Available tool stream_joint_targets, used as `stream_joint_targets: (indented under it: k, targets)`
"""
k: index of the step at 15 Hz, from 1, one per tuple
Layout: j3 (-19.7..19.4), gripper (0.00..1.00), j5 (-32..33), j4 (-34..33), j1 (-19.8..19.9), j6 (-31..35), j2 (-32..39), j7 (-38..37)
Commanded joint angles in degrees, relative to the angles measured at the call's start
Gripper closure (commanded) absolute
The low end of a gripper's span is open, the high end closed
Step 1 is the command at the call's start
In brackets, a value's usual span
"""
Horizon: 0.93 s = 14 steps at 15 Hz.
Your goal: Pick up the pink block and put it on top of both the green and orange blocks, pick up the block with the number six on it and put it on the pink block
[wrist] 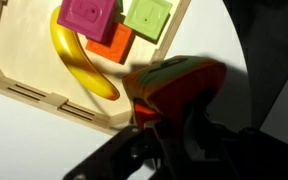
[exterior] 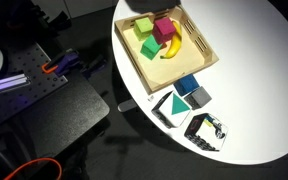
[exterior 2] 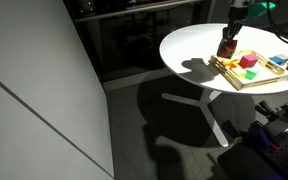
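Now a white round tabletop [exterior: 254, 60] is seen in both exterior views, and a wooden tray [exterior: 206, 52] is set on it. Inside the tray the pink block [wrist: 89, 15] is found, close to one corner. In the wrist view it is seen just beside the green block [wrist: 149, 15], and part of the orange block [wrist: 112, 42] is covered by it. Whether it is really lying on top of them cannot be told. A yellow banana [wrist: 79, 62] is curled next to these blocks, inside the tray too.

More blocks are laid on the tabletop outside the tray. A blue block [exterior: 187, 84] is placed nearest to the tray, and a black and white block [exterior: 209, 128] is placed farther off, near the edge of the tabletop. Their marks are too small to be read, so the block with the number six cannot be picked out.

The end effector [exterior 2: 227, 42] is hung over the tabletop just by the edge of the tray. In the wrist view a blurry colourful thing [wrist: 179, 85] is seen right by its dark fingers – red, orange and a bit of green. The end effector is closed on this thing, though the fingers are dark and out of focus.
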<state>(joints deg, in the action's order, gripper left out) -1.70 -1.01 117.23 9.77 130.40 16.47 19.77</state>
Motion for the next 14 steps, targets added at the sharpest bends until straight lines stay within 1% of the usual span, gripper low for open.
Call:
stream_joint_targets:
  k: [1,9,14]
  targets:
    - [-1.8,0.89,-1.1,4.4,1.0,-0.8,-4.9,0.0]
    - [-5.6,0.89,-1.9,10.3,3.2,-0.4,-9.8,0.7]
    - [-7.3,0.89,-4.0,12.1,4.2,0.0,-10.8,1.4]
